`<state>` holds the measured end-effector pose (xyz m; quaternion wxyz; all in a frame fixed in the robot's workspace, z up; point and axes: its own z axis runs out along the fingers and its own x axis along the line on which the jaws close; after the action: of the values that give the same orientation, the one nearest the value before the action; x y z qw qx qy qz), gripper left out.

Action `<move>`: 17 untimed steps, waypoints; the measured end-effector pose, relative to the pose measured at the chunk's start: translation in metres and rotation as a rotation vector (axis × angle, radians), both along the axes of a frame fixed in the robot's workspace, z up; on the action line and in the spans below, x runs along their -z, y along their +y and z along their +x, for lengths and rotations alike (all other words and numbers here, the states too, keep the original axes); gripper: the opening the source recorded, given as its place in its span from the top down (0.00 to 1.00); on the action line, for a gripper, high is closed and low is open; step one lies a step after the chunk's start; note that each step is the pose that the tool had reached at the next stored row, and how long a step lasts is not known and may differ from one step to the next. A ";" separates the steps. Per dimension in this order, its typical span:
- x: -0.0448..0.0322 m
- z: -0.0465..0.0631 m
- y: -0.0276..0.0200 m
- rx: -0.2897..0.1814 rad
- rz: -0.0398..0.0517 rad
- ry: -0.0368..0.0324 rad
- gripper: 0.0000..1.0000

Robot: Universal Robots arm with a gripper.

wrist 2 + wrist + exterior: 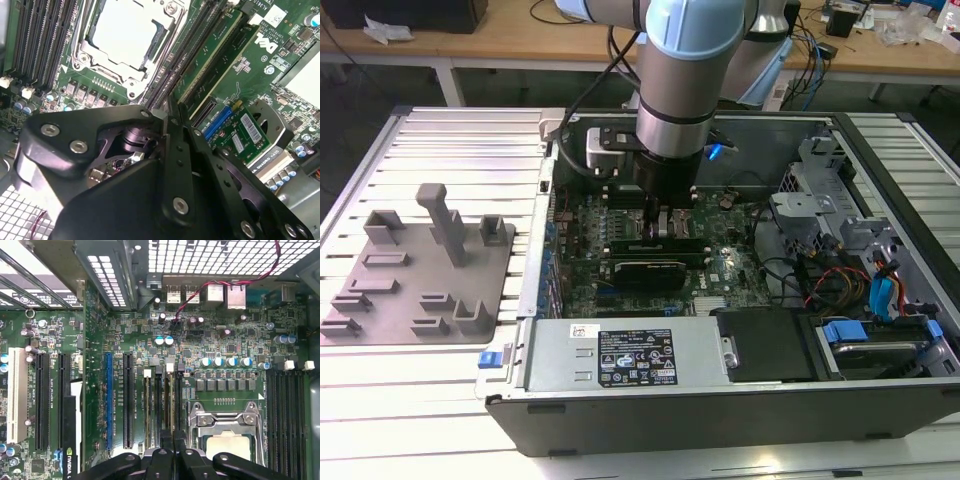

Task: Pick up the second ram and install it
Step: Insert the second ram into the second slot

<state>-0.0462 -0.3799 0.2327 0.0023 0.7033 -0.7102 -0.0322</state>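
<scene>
- green stick, the second ram (207, 55), stands on edge in a memory slot in the second wrist view. no stick shows between the tips, so i judge this is the one.
- gripper (167, 117) is shut. its tips are drawn together with no gap between them, and nothing visibly pinched.
- key relation: the ram lies just beside the fingertips, on the side away from the cpu socket (125, 35). the tip line is almost over the ram's near end.
- long axis of the ram runs along the slot rows, parallel to the socket's long edge. the closed tips line up with that same axis.
- the first wrist view looks straight down the gripper (167, 455) onto the dark slots with white latches (170, 367), just beside the socket.
- in the exterior view the arm comes straight down into the open computer case (740, 400), with the gripper (662, 228) low over the motherboard (730, 265).
- grey holder tray (420, 270) sits on the slatted table, well apart toward the exterior view's left. i see no stick in it.
- judgement: the pick is done and the work is at the slot. the stick looks set in, but i cannot tell whether it is fully seated or the latches are closed.
</scene>
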 end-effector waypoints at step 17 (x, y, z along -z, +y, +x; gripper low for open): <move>-0.0111 0.000 0.0001 0.000 -0.0002 0.0019 0.84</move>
<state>-0.0461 -0.3798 0.2439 0.0031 0.7032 -0.7102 -0.0328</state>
